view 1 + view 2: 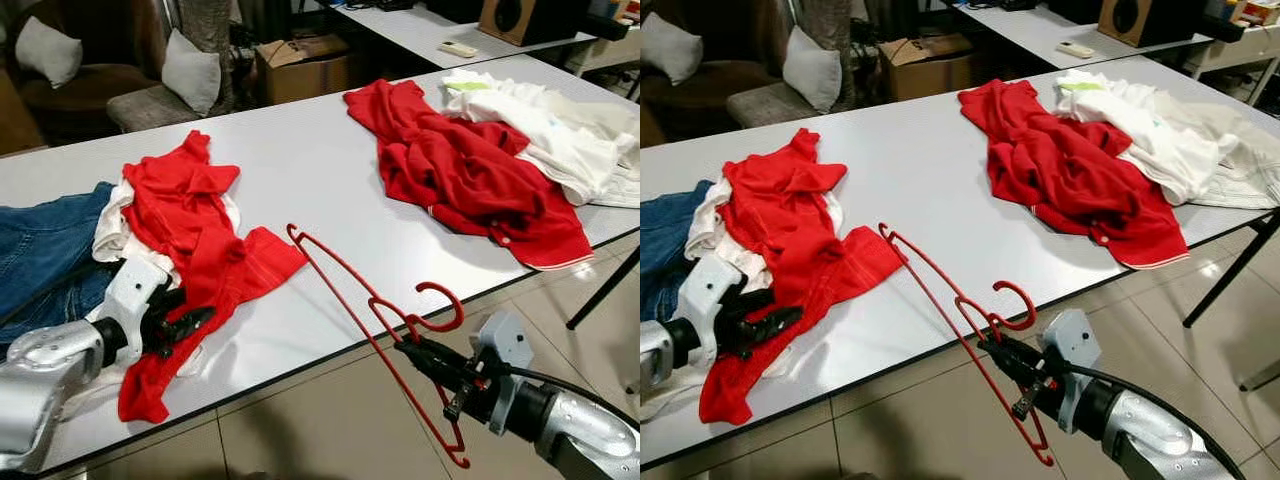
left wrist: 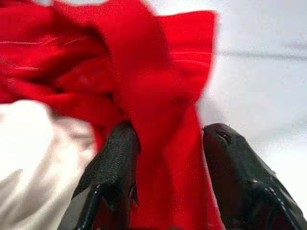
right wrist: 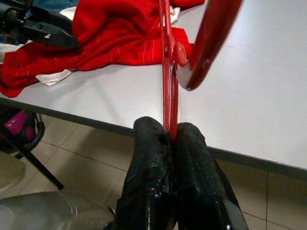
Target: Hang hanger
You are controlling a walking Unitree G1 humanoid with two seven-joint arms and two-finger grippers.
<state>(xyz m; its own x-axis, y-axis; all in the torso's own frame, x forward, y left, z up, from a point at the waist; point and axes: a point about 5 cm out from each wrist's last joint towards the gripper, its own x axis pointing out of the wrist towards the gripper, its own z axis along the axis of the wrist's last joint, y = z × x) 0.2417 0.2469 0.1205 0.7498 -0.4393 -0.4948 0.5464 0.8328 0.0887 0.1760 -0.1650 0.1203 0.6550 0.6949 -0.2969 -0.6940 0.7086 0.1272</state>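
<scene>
A red plastic hanger (image 1: 345, 290) is held tilted over the table's front edge, with my right gripper (image 1: 415, 352) shut on its upper part just under the hook (image 1: 441, 306). In the right wrist view both fingers (image 3: 148, 158) press the thin red bar. One hanger end reaches over the white table (image 1: 300, 170); the other hangs below its edge. A crumpled red shirt (image 1: 190, 230) lies at the table's left. My left gripper (image 1: 192, 324) rests low on it, open, with a fold of red cloth (image 2: 163, 120) between its fingers.
A white garment (image 1: 112, 235) and blue jeans (image 1: 40, 250) lie under and left of the red shirt. At the right end lie a second red garment (image 1: 460, 170) and white clothes (image 1: 560, 130). Behind the table stand a cardboard box (image 1: 300, 65) and cushioned chairs (image 1: 190, 70).
</scene>
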